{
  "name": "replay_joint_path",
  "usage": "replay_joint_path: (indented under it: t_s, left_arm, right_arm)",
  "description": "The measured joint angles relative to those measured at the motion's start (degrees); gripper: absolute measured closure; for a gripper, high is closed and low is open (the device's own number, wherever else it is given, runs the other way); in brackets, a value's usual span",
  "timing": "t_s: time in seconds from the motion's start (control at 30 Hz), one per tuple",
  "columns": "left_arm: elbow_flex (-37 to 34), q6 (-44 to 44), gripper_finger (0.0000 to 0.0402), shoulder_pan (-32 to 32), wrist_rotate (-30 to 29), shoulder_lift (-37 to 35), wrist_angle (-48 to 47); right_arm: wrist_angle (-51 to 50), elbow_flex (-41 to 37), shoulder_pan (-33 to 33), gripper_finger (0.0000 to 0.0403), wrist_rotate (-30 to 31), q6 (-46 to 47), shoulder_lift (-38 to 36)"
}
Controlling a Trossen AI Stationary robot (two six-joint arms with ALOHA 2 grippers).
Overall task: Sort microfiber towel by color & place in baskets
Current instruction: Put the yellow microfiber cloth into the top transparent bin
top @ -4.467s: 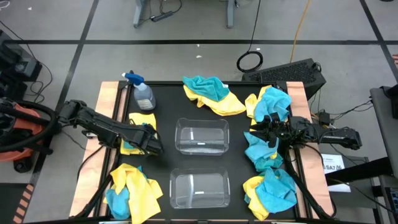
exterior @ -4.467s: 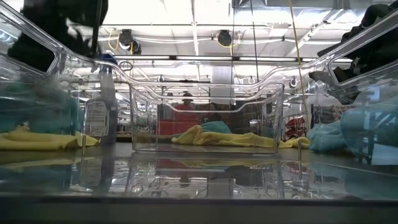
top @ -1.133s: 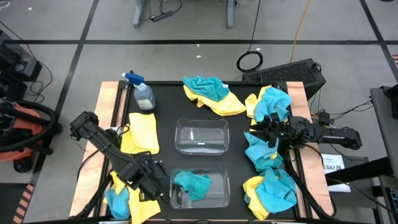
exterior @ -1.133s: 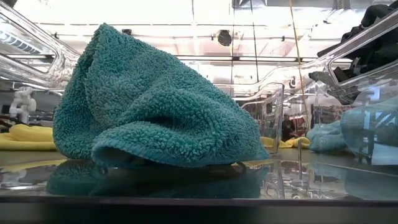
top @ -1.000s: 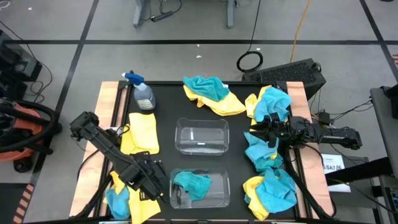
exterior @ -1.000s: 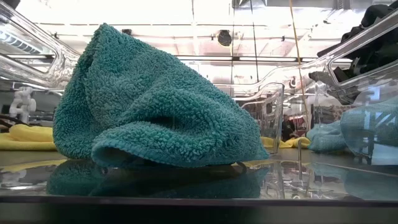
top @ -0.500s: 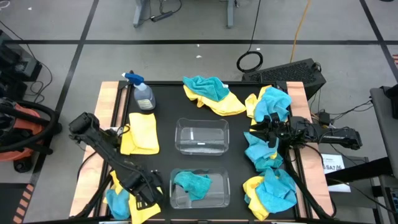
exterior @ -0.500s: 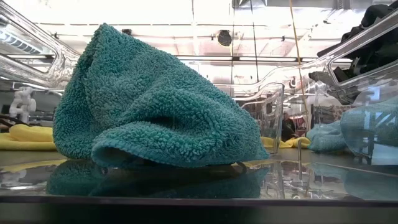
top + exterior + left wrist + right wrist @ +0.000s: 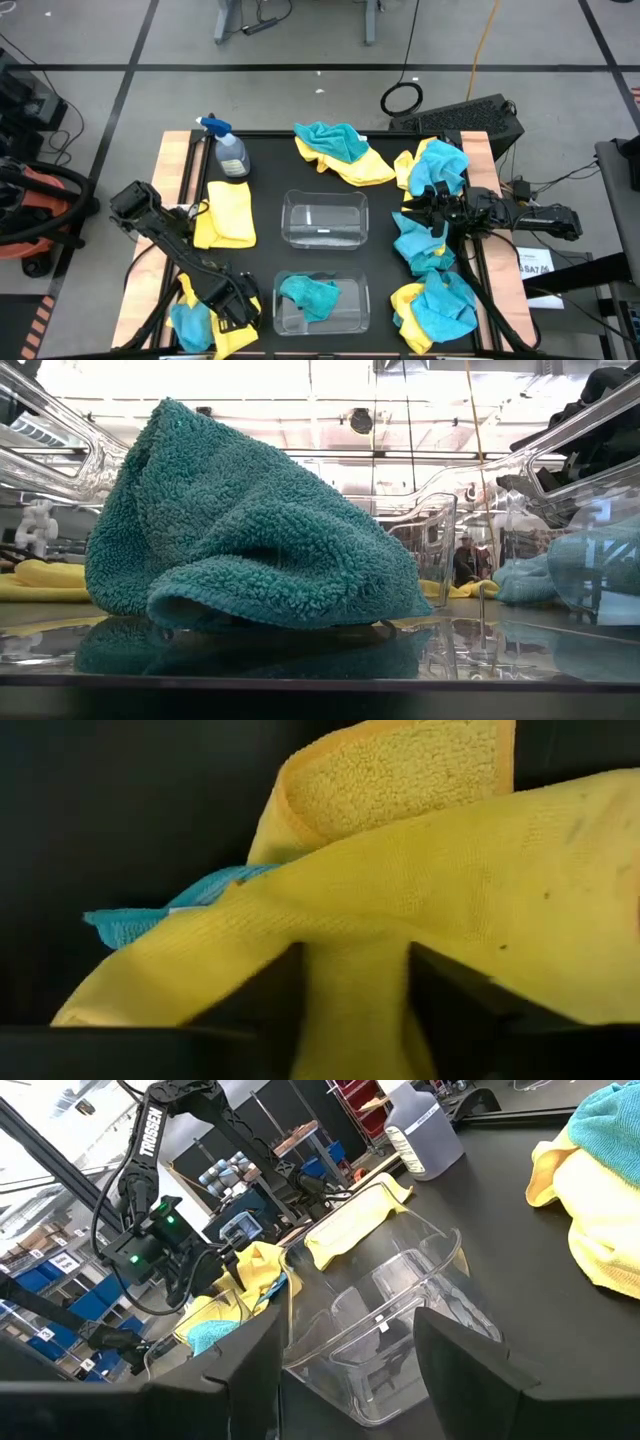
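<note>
Reaching, high view: left pincer point(image 9: 232, 308) over yellow towel point(image 9: 232, 330) in near-left pile; teal towel point(image 9: 308, 297) already in near basket point(image 9: 360, 305); far basket point(image 9: 322, 222) empty. Left wrist view: fingers spread, straddling yellow fold point(image 9: 400, 900), nothing gripped. Next, likely: clench, lift, carry to far basket. Right pincer point(image 9: 435, 212) waits at bench's right side, released.

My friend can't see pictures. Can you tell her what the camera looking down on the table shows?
A black table holds two clear baskets; the nearer basket has one teal towel. Yellow and teal towels lie around them. The left gripper is down at a yellow towel; the right gripper waits, open, over the right-hand towels.
</note>
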Motion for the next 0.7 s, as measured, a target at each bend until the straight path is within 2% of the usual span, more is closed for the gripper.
replay_joint_path:
  t_s: [0.1, 0.13, 0.3, 0.37, 0.57, 0.7]
  left_arm:
    - [0.0, 2.03, 0.0363, 0.61, 0.1, 0.0, 0.47]
    - [0.0, 2.54, 0.0381, 0.8, 0.11, 0.0, 0.88]
    - [1.85, 4.93, 0.0396, 1.5, -0.19, 0.0, 0.27]
    - [3.69, 6.02, 0.0396, 1.75, -2.1, -0.36, -1.74]
    - [10.23, 7.14, 0.0399, 2.3, -11.17, -4.43, -8.32]
    - [14.78, 7.13, 0.04, 2.24, -19.98, -8.24, -12.05]
  right_arm:
    - [0.02, 0.0, -0.02, 0.0188, 0.0, 0.0, 0.0]
    - [0.0, 0.0, 0.0, 0.0188, 0.0, 0.0, 0.0]
    - [0.02, 0.0, 0.0, 0.0188, 0.0, 0.0, -0.02]
    - [0.01, 0.0, -0.02, 0.0188, 0.0, 0.0, 0.0]
    - [0.02, 0.0, -0.02, 0.0188, 0.0, 0.0, -0.02]
    - [0.02, 0.0, -0.02, 0.0188, 0.0, 0.0, -0.02]
